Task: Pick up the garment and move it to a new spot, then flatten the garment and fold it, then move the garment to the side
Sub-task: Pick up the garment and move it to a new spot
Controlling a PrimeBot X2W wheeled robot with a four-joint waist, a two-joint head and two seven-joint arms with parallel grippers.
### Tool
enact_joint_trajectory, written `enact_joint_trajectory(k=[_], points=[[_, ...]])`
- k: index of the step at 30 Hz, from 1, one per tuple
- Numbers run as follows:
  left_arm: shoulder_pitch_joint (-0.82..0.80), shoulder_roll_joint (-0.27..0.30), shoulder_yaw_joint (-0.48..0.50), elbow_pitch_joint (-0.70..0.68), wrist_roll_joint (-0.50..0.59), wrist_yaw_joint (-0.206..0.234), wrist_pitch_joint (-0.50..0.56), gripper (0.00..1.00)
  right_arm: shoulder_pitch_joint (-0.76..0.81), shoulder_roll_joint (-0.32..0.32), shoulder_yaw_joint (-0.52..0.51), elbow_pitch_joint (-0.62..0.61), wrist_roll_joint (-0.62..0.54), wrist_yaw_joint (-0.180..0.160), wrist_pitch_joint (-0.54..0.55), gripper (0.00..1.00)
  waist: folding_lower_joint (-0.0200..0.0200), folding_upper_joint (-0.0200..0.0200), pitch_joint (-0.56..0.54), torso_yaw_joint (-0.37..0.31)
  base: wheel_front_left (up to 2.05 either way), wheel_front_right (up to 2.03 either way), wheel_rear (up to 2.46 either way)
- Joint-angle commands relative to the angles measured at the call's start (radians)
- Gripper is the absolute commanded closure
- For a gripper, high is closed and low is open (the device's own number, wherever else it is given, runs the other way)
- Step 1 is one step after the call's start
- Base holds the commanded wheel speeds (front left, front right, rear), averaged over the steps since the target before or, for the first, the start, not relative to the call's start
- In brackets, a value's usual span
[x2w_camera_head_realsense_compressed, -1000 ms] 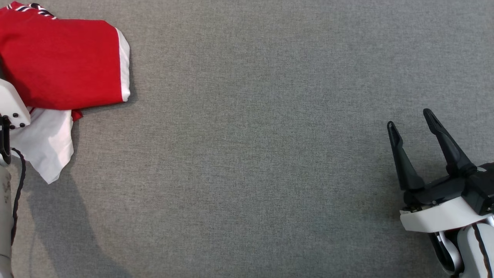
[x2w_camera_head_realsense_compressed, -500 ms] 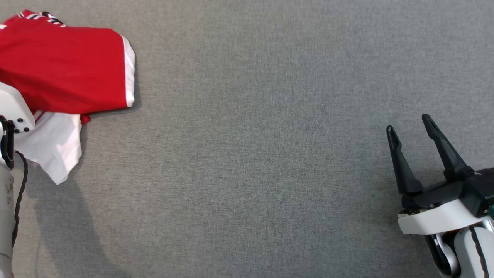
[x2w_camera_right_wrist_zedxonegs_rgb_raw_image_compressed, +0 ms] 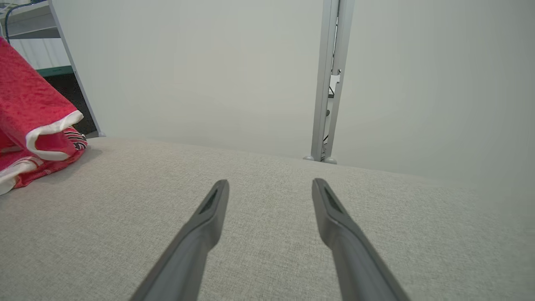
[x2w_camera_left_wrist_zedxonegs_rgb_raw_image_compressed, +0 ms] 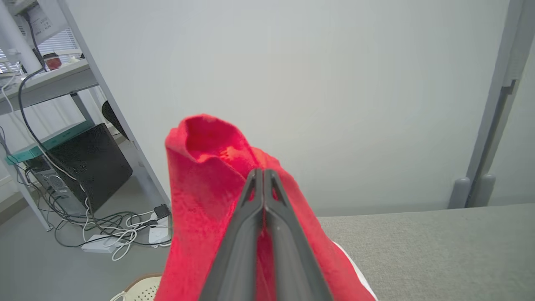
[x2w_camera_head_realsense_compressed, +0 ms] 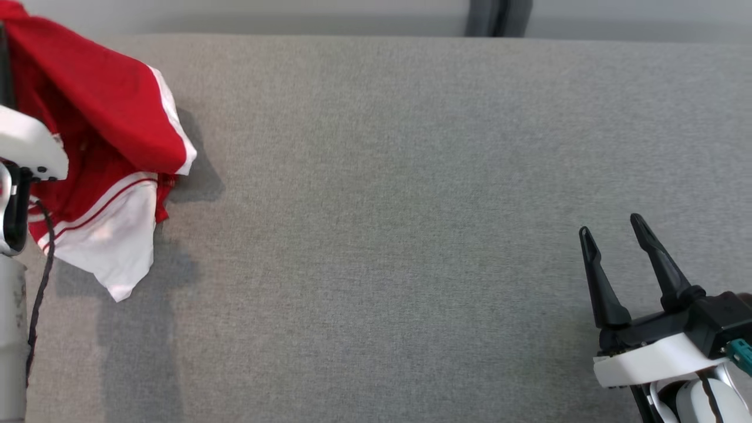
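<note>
Since our left gripper (x2w_camera_left_wrist_zedxonegs_rgb_raw_image_compressed: 263,172) pinches a fold of the red-and-white jersey (x2w_camera_head_realsense_compressed: 106,111), the cloth hangs bunched over the left end of the grey table (x2w_camera_head_realsense_compressed: 376,205), its white hem (x2w_camera_head_realsense_compressed: 117,258) seemingly brushing the surface. Our right gripper (x2w_camera_head_realsense_compressed: 610,224) sits spread wide, empty, well apart, ready for flattening.

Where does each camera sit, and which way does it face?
Head view: on the head, looking down on the grey fabric-covered table; open right gripper lower right, left arm's white wrist at left edge.
Left wrist view: on the left wrist, facing a pale wall along the left gripper, shut on the red and white cloth garment.
Right wrist view: on the right wrist, facing the wall across the table, between its open fingers.
Shared: all three show garment and table.
</note>
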Motion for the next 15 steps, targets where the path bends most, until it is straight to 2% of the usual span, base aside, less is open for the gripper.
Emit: enact_joint_trajectory(k=[1, 9, 15], points=[[0.027, -0.003, -0.005, -0.077, -0.013, -0.006, 0.024, 1.00, 0.013, 0.003, -0.005, -0.001, 0.005, 0.002, -0.005, 0.00, 0.0000, 0.0000, -0.028, -0.019, 0.00, 0.00, 0.00], [0.166, -0.041, -0.016, -0.581, -0.116, -0.013, 0.230, 1.00, 0.027, 0.026, -0.014, -0.002, 0.005, 0.002, -0.005, 0.00, 0.0000, 0.0000, -0.066, -0.102, 0.00, 0.00, 0.00], [0.223, -0.101, -0.084, -0.825, -0.171, -0.004, 0.330, 1.00, 0.024, 0.040, -0.021, -0.007, 0.005, 0.002, -0.005, 0.00, 0.0000, 0.0000, -0.069, -0.190, 0.00, 0.00, 0.00]])
